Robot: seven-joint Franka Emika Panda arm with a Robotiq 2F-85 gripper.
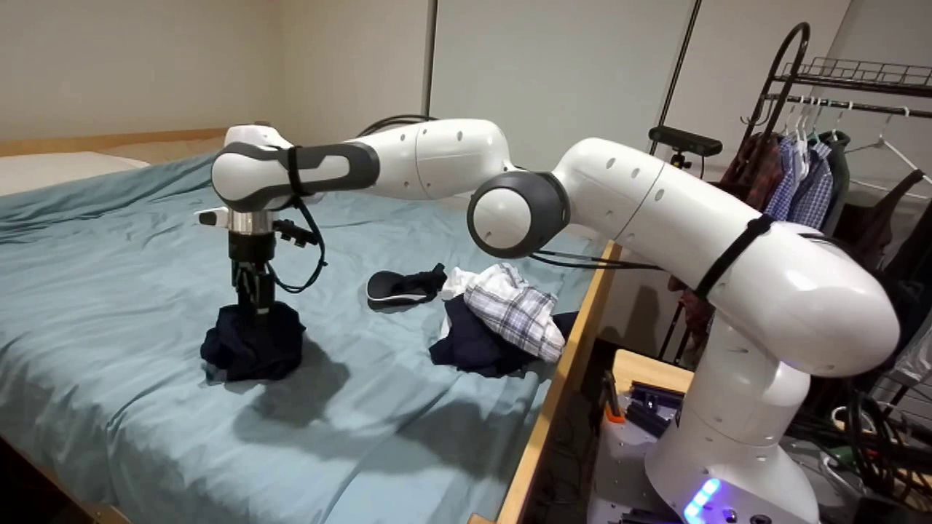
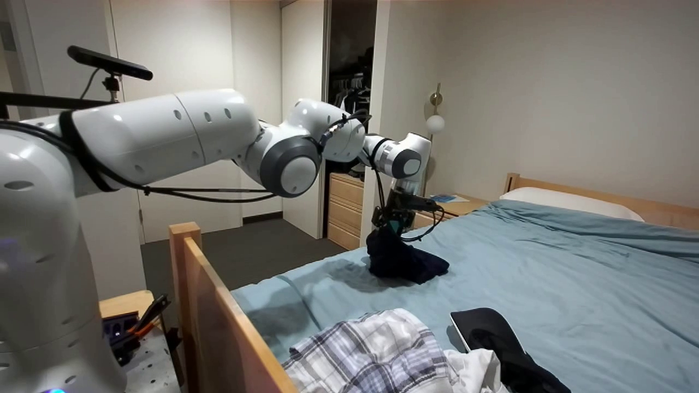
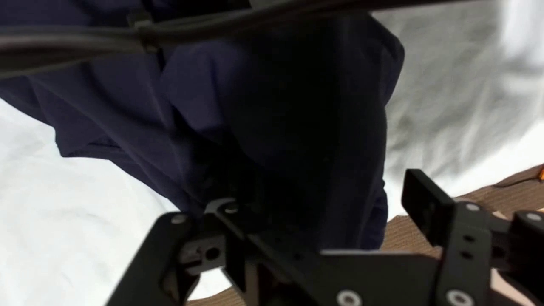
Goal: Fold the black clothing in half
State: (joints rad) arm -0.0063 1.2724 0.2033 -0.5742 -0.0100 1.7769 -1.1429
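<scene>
Bedroom, domestic. Pillow (image 2: 573, 201) lay along the far edge of the bed (image 2: 573, 284); lamp (image 2: 435, 124) showed beyond one corner. Shirts (image 1: 808, 182) hung on a rack (image 1: 870, 108).

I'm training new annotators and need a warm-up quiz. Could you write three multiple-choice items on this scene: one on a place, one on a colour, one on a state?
1. Where is the black cap?
A. On a pillow
B. On the sheet, beside the clothes pile
C. Hanging from the clothes rack

2. What colour is the sheet in both exterior views?
A. Blue-green
B. Red
C. Yellow

3. How is the dark clothing at the gripper arranged?
A. Spread out flat
B. Folded into a neat square
C. Bunched up in a heap

Answers:
1. B, since both exterior views show the cap lying right next to the pile.
2. A, since both exterior views show a blue-green sheet, though it looks washed out in the wrist view.
3. C, since it stands up as a lump in both exterior views, and the wrist view shows creases.
</scene>
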